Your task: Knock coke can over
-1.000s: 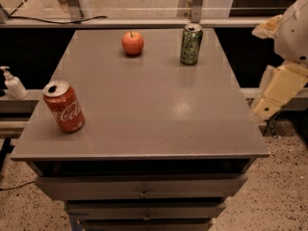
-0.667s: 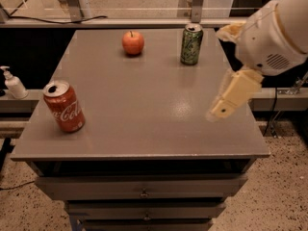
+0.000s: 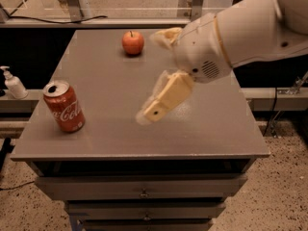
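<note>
- Grey tabletop (image 3: 219,129) on a cabinet of drawers fills the view, with a speckled floor around it.
- Gripper (image 3: 150,76) hangs over the middle of the table, to the right of the coke can (image 3: 64,107) in the view and a little farther back. Its two cream fingers (image 3: 163,97) stand wide apart and hold nothing, and the lower one slants down toward the can's side of the table.
- Behind it, the thick white arm (image 3: 240,32) reaches in from the upper right, on the far side from the can.
- Coke can stands upright near the table's front left corner, well apart from the gripper, with its long axis vertical and its silver top up.
- My judgement is that the coming move is a sideways sweep to the left and toward the front edge, meeting the can high on its wall so it tips rather than slides.
- Whether the can holds any liquid cannot be told.
- Apple (image 3: 133,43) sits far behind the can and to its right.
- Pump bottle (image 3: 13,83) stands off the table, left of the can.
- Drawers (image 3: 144,189) below the can are closed and hide their contents.
</note>
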{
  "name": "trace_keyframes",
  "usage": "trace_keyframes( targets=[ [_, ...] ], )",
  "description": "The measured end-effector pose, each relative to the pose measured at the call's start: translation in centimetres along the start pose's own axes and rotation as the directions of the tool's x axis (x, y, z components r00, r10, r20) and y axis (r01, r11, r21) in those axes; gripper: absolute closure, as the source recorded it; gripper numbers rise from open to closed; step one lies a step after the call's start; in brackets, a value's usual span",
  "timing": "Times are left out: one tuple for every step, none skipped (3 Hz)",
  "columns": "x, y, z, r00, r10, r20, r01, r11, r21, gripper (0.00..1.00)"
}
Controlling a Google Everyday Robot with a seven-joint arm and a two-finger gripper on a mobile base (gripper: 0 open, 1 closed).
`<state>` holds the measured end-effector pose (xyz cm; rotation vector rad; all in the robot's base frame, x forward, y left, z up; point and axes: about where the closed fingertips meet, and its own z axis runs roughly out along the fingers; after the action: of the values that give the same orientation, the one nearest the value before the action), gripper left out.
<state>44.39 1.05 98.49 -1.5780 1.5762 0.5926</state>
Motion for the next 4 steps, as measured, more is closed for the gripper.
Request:
trace_keyframes(
  targets=[
    [-3.3,1.6,1.0,0.994,0.043,0.104,-0.037,0.9975,-0.060,0.00],
    [-2.0,1.6,1.9,0.988,0.065,0.137,-0.055,0.9955,-0.077,0.00],
    [-1.1,2.7,5.4,0.978,0.069,0.199,-0.054,0.9951,-0.083,0.00],
    [-1.2,2.1,10.6,0.967,0.051,0.250,-0.039,0.9980,-0.050,0.00]
  ],
)
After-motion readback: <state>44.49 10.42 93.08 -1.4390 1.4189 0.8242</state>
